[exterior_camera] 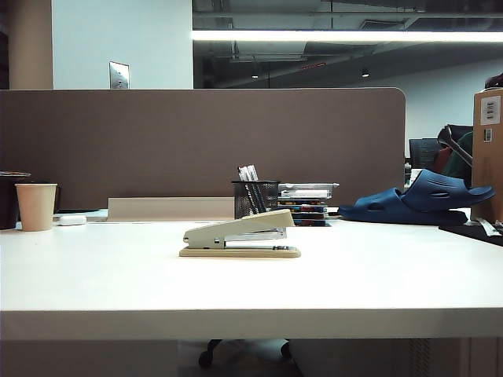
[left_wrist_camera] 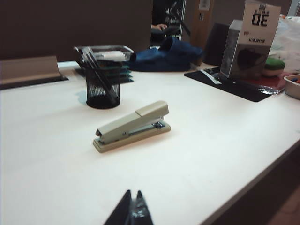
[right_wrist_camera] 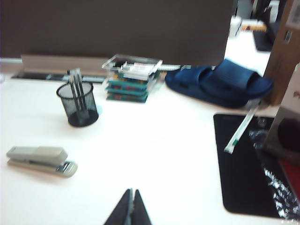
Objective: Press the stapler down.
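The beige stapler (exterior_camera: 240,235) lies flat on the white table (exterior_camera: 118,275) near its middle, top arm raised at a slight angle. It also shows in the left wrist view as the stapler (left_wrist_camera: 131,125) and in the right wrist view as the stapler (right_wrist_camera: 41,161). My left gripper (left_wrist_camera: 133,193) is shut with nothing in it, hovering well short of the stapler. My right gripper (right_wrist_camera: 131,191) is shut and empty too, off to the stapler's side over bare table. Neither arm shows in the exterior view.
A black mesh pen cup (exterior_camera: 255,198) stands just behind the stapler, beside a stack of clear boxes (exterior_camera: 305,202). Blue slippers (exterior_camera: 416,200), a black mat (right_wrist_camera: 248,164) and a carton (left_wrist_camera: 248,40) are at the right. A paper cup (exterior_camera: 36,206) stands far left.
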Controlling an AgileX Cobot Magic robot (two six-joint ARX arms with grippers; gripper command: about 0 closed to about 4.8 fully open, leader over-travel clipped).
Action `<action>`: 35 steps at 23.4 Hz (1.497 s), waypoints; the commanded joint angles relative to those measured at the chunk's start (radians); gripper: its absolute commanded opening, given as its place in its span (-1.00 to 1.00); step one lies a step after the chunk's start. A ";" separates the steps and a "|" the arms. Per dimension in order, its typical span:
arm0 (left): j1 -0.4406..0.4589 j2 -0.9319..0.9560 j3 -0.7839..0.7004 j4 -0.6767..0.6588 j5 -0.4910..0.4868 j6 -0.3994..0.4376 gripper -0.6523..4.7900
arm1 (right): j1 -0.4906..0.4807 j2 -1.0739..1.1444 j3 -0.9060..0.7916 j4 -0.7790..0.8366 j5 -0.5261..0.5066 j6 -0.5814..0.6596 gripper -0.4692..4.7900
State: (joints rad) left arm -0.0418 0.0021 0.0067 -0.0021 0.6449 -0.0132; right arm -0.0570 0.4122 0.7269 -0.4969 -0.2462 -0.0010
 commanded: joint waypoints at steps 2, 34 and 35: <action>0.000 0.000 0.002 -0.037 0.007 0.001 -0.78 | 0.003 0.197 0.218 -0.153 -0.080 0.001 -0.86; 0.000 0.000 0.002 -0.136 -0.021 0.005 -0.78 | 0.457 1.109 0.500 0.201 -0.205 0.110 -0.86; 0.000 0.000 0.002 -0.136 -0.021 0.005 -0.78 | 0.457 1.129 0.500 0.222 -0.205 0.115 -0.86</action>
State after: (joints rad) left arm -0.0418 0.0021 0.0082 -0.1314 0.6254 -0.0124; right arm 0.3996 1.5288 1.2240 -0.3302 -0.4461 0.1070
